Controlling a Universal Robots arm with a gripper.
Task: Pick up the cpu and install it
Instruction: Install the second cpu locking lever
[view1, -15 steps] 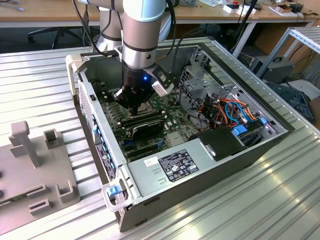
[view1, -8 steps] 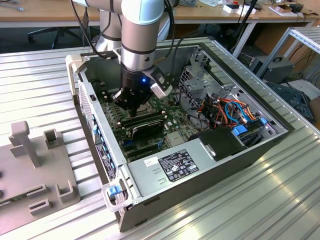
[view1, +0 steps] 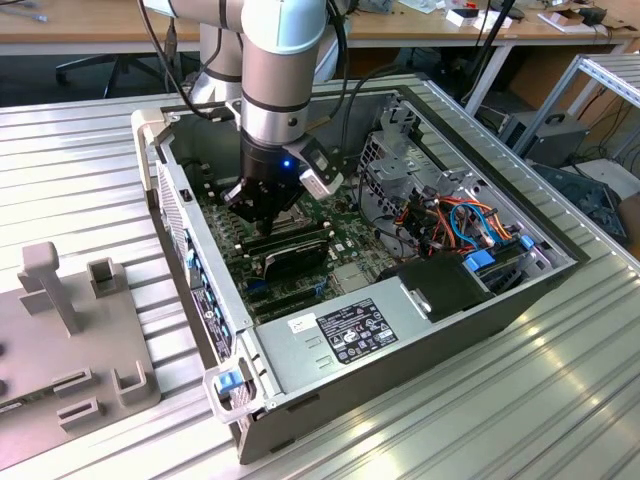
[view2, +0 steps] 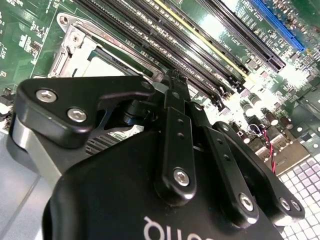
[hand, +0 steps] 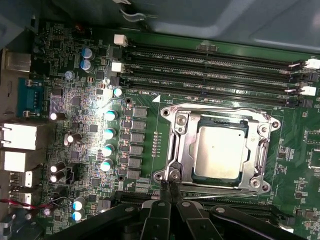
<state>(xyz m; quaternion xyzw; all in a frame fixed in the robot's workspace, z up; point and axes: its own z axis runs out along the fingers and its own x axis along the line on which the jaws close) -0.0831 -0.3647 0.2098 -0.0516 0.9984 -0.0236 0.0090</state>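
Observation:
The cpu (hand: 220, 150), a silvery-grey square, lies flat inside the socket's metal frame (hand: 176, 145) on the green motherboard (hand: 145, 107). In the second wrist view a strip of the cpu (view2: 102, 67) shows behind the black gripper body. My gripper (hand: 170, 186) is shut, its two black fingertips pressed together with nothing between them. They sit right at a corner of the socket frame, beside the cpu and not over it. In the exterior view my gripper (view1: 262, 215) reaches down into the open computer case.
Long black memory slots (hand: 215, 70) run along one side of the socket, more slots (view2: 200, 45) lie close to the fingers. Capacitors (hand: 109, 140) stand on the other side. The case walls (view1: 200, 260), power supply (view1: 350, 335) and cable bundle (view1: 450, 225) hem in the board.

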